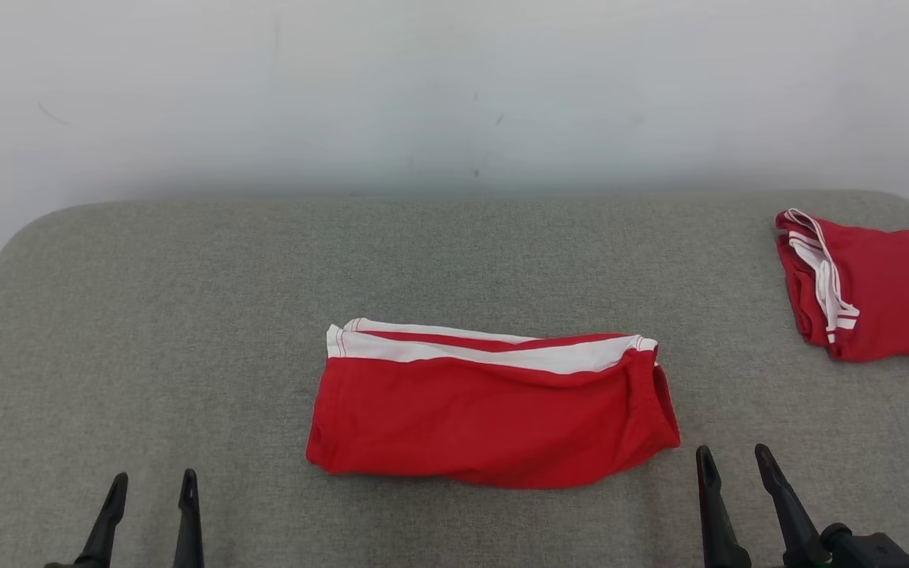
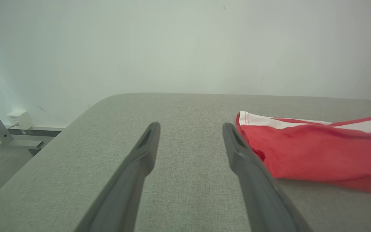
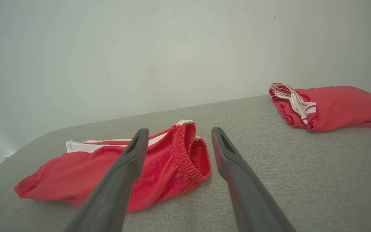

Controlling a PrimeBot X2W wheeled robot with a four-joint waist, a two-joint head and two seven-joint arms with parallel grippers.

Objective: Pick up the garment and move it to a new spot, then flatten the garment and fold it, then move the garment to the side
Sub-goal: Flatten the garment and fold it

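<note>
- Found garment (image 1: 494, 410) lying rumpled at middle of table (image 1: 186, 315), red with white stripe along far edge, loosely doubled over.
- Noted left gripper (image 1: 154, 476) at near edge, off to garment's left and well apart from it, with jaws spread wide and holding nothing.
- Noted right gripper (image 1: 733, 450) just beside garment's near right corner, not touching, with jaws likewise wide apart and empty.
- Spotted second red garment (image 1: 873, 284) folded at far right edge of table, well apart from the middle one; probably a finished piece set aside.
- Judged pick-up, relocation, flattening and folding as not yet done, going by lie of cloth.
- Left to do: picking up garment and moving it to a new spot, flattening and folding it, then shifting it to the side, likely toward far right; no grasp for that made yet.
</note>
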